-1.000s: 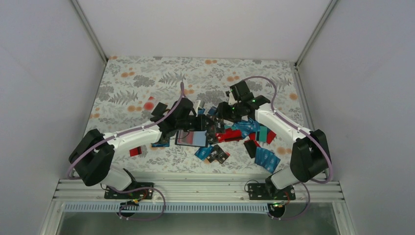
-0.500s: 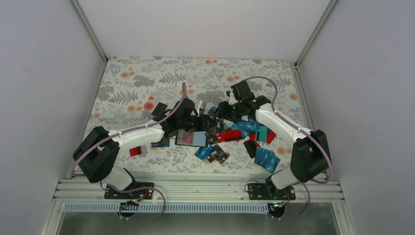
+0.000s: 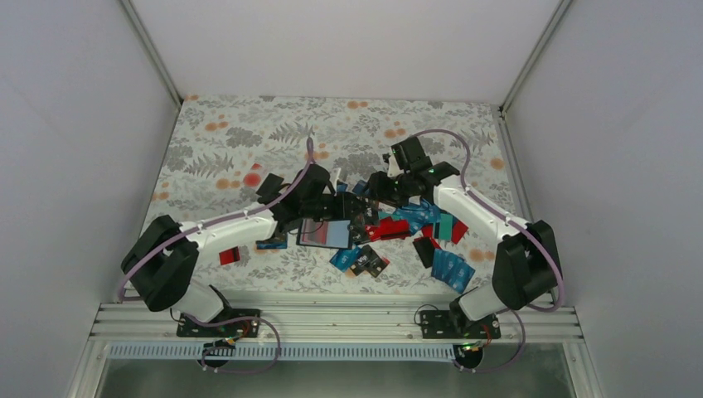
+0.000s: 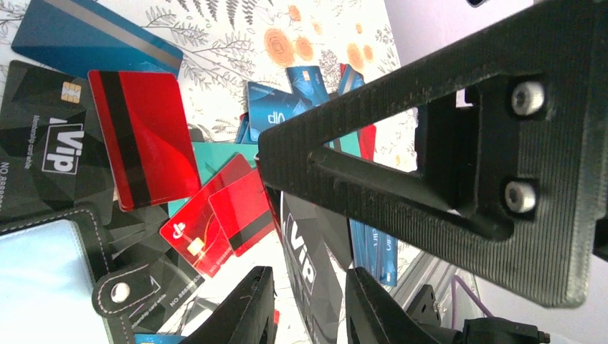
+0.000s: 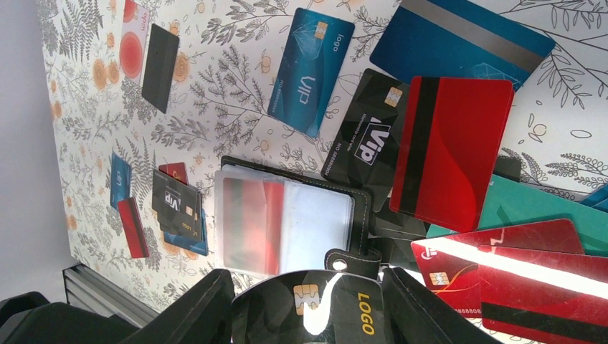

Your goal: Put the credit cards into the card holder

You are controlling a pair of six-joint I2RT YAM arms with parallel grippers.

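Your card holder (image 5: 287, 215) lies open on the floral tabletop (image 3: 232, 141), clear sleeves facing up, in the middle of the scattered credit cards (image 5: 448, 154); your right gripper (image 5: 308, 281) hangs over its tab edge, fingers pinched on the two ends of a black LOGO card (image 5: 337, 312), which bows between them; on your left gripper (image 4: 308, 304) the fingers stand slightly apart with a black Vip card (image 4: 305, 251) showing in the gap; you cannot tell whether they grip it.
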